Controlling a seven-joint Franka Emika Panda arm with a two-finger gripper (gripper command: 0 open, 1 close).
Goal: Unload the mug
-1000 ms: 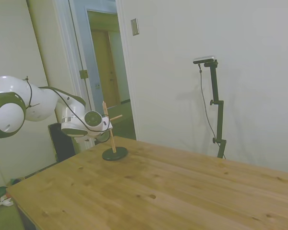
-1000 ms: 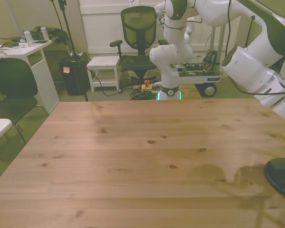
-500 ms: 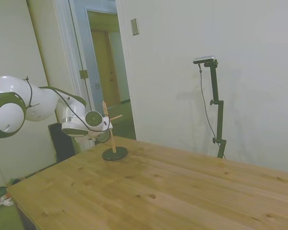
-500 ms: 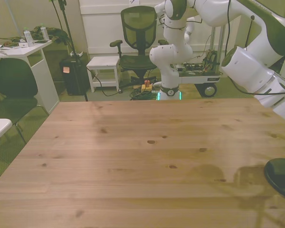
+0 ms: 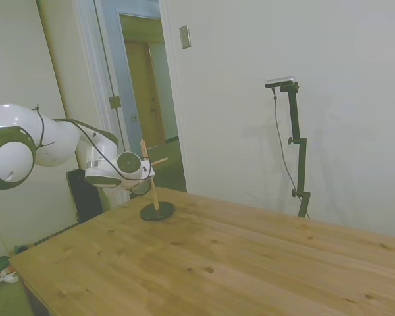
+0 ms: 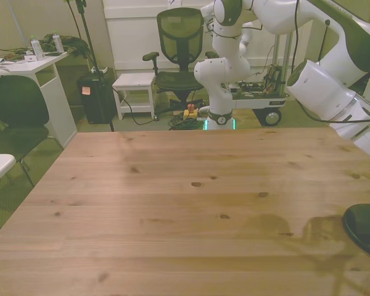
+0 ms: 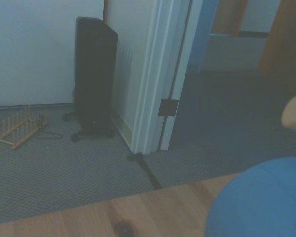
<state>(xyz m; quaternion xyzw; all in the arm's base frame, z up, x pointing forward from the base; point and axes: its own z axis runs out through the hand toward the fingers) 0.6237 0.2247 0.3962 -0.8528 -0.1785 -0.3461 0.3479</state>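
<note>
I am holding still: since a second ago my hand has come no closer to the peg stand (image 5: pixel 154 191), and the stand itself is staying put. The mug (image 7: pixel 259 202) is filling the corner of my wrist view as a big, blurred blue curve, so it is sitting right in front of my jaws, close up. In the side view I am not managing to pick it out clearly; my hand is covering that spot. My gripper (image 5: pixel 140 182) is hovering level with the stand's upright, just beside it and above the table (image 5: pixel 250 263). I cannot tell whether my jaws are released or clenched; neither outer camera is showing them.

Just beyond the mug, the pale round tip of a wooden peg (image 7: pixel 294 114) is poking into view. Below my jaws, the stand's dark round base (image 6: pixel 365 229) is resting flat on the wood near the table's edge.

Farther out past my jaws, carpet is stretching to a white door frame (image 7: pixel 167 74). A tall dark heater (image 7: pixel 94 79) is standing by the wall, and a small wooden rack (image 7: pixel 19 129) is lying on the floor.
</note>
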